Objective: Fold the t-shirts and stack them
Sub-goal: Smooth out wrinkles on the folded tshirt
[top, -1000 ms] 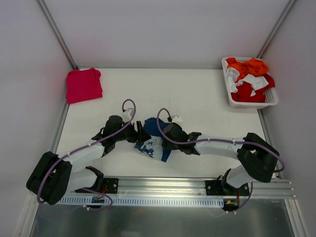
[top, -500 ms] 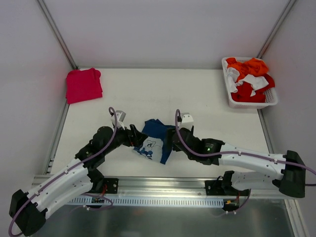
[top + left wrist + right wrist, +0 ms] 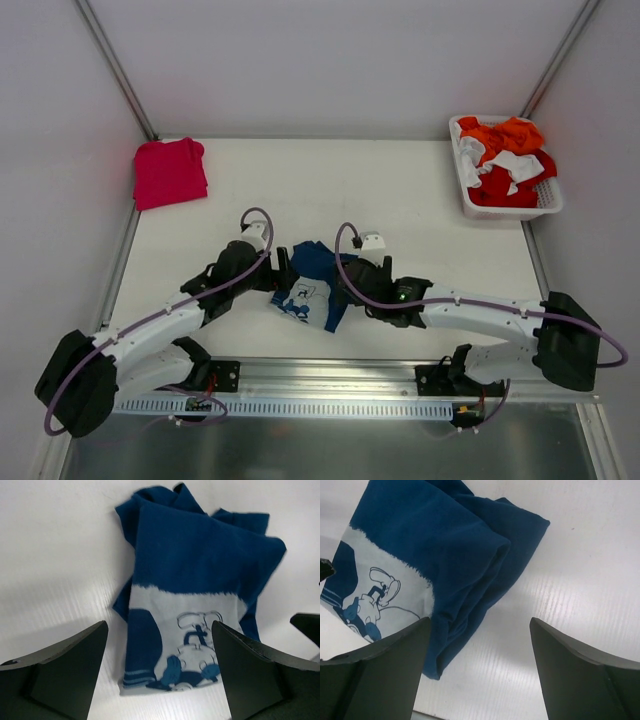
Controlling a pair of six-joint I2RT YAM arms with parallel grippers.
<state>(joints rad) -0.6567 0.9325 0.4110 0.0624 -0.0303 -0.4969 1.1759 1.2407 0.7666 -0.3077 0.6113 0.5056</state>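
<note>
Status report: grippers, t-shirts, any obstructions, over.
Open: left gripper, right gripper, flanking blue t-shirt. Shirt folded, lying free; pink-red t-shirt folded far left, not yet stacked. Nothing between them.

One navy t-shirt (image 3: 312,285); one pink-red t-shirt (image 3: 169,172); one basket (image 3: 510,212); two tools, left tool (image 3: 282,268) and right tool (image 3: 343,283).

Both hands have spread their jaws wide and let go of the navy t-shirt (image 3: 312,285). The right hand (image 3: 480,625) has slid off the shirt towards 3 o'clock, uncovering its upper fold. The left hand (image 3: 158,630) now sits at its 9 o'clock. The right arm has risen.
</note>
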